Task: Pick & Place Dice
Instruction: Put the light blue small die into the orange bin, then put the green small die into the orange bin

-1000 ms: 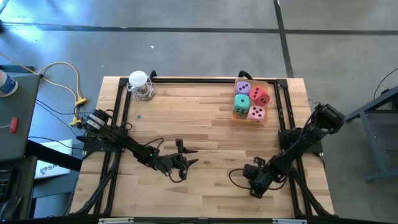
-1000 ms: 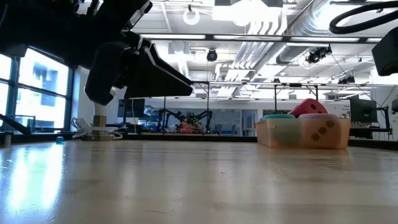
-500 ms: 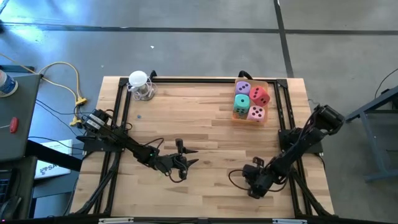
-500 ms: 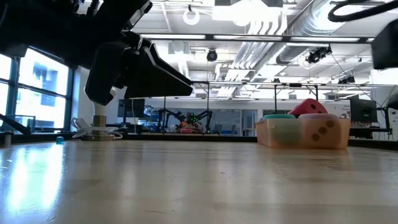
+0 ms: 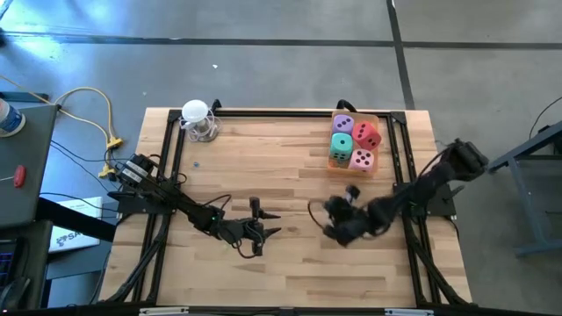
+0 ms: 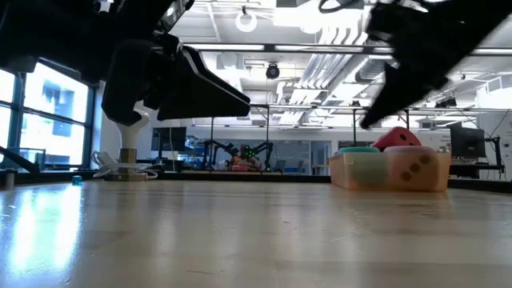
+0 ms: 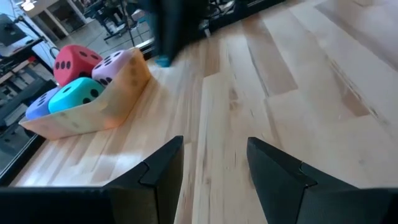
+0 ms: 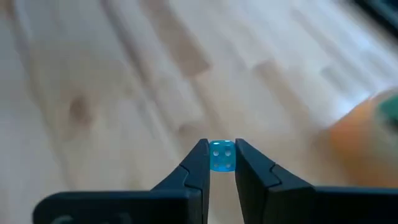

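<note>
Moved: right gripper (image 8: 219, 167), earlier near front edge, now mid-table, clamped on small translucent blue die (image 8: 221, 155).
Left gripper (image 7: 214, 165): parted, empty.
Tray: shallow orange tray (image 5: 379, 118) at far right holds purple (image 5: 343, 124), red (image 5: 368, 135), mint (image 5: 341, 146), pink (image 5: 362, 160) foam dice.
Axis: cubes, none.

A light wood-plank table (image 5: 290, 263) w/ a black frame round its edge was seen. An orange tray (image 5: 379, 118) was set at the far right corner, a white round-topped object (image 5: 198, 118) at the far left corner, and a tiny bead (image 5: 196, 161) was left nr the latter.
</note>
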Tool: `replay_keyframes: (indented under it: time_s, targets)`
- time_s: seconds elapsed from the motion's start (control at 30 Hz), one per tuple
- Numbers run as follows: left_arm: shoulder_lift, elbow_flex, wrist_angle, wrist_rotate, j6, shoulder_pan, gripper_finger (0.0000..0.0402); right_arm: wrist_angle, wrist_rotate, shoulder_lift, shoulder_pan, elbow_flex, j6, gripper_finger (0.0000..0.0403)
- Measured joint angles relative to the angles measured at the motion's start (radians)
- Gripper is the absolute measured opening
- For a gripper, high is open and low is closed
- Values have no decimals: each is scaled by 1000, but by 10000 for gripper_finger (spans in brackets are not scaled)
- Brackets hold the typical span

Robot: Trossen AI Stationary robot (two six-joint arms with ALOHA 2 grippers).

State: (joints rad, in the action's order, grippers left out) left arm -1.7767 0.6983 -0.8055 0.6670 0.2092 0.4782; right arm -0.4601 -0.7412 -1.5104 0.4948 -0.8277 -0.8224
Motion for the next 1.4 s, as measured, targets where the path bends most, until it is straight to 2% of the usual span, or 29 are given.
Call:
replay_keyframes:
  time_s: [0.2,0.43,0.57,0.63,0.8,1.2,1.3,1.4]
  targets:
    - [0,0,-3,0,0,7,169,-41,-8,111,-194,-32,151,38]
    - [0,0,-2,-2,0,11,169,-267,82,163,-425,-32,27,39]
    - [0,0,-1,-2,0,10,169,-285,200,146,-529,-29,-19,40]
    - [0,0,2,-2,0,10,169,-285,221,135,-565,-21,-15,43]
    - [0,0,27,-2,-4,10,169,-286,250,107,-625,-20,-60,78]
    - [0,0,53,0,-45,10,169,-240,239,93,-630,-21,-23,224]
    - [0,0,66,1,-46,10,169,-202,240,93,-625,-21,-18,242]
    - [0,0,110,29,-45,10,169,-52,247,108,-615,-21,43,246]
